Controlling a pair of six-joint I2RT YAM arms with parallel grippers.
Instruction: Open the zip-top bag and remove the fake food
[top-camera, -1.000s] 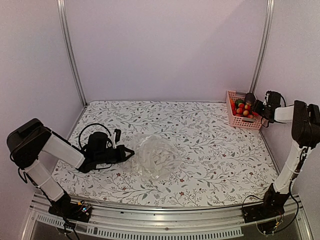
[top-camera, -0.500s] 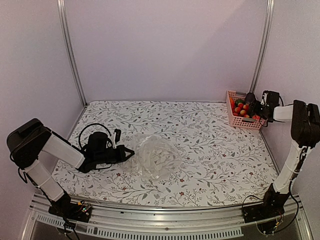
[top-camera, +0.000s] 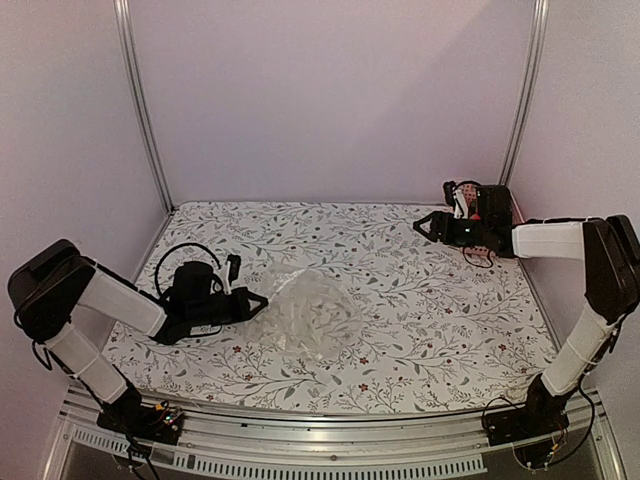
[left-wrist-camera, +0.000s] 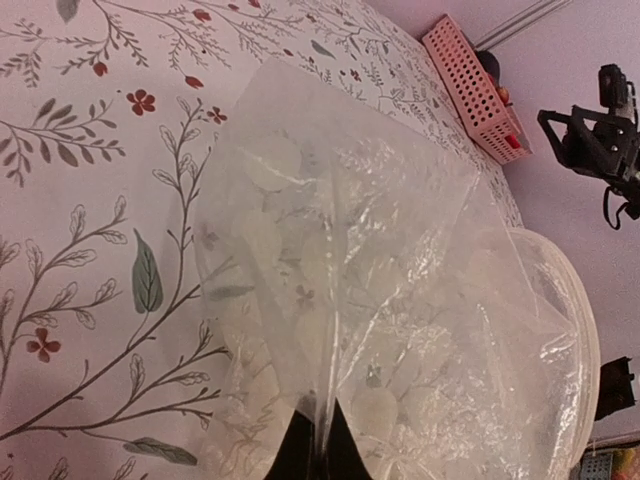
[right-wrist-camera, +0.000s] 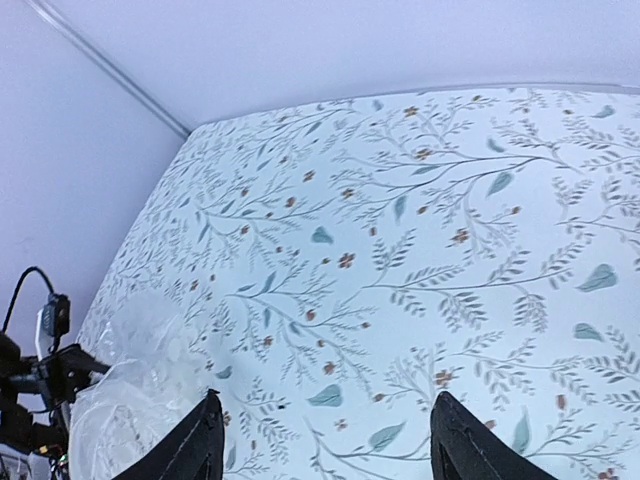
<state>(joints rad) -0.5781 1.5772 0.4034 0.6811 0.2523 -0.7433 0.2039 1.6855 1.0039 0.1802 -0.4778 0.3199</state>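
Observation:
The zip-top bag (top-camera: 312, 315) lies crumpled on the flowered table, clear, with no coloured pieces showing inside. My left gripper (top-camera: 252, 304) is shut on its left edge. In the left wrist view the black fingertips (left-wrist-camera: 300, 455) pinch a fold of the zip-top bag (left-wrist-camera: 400, 300). My right gripper (top-camera: 424, 226) hangs open and empty over the table's back right, pointing left, well apart from the bag. In the right wrist view the right gripper (right-wrist-camera: 325, 445) has bare table between its fingers, and the bag (right-wrist-camera: 130, 395) sits at lower left. The fake food is hidden behind my right arm.
A pink slatted basket (left-wrist-camera: 465, 85) stands at the table's back right corner, mostly covered by my right arm in the top view. Metal frame posts (top-camera: 140, 100) rise at the back corners. Flowered cloth (top-camera: 400, 300) stretches between bag and basket.
My right gripper has left the basket and swung left over the table, now facing the bag. The left gripper and the bag have stayed put.

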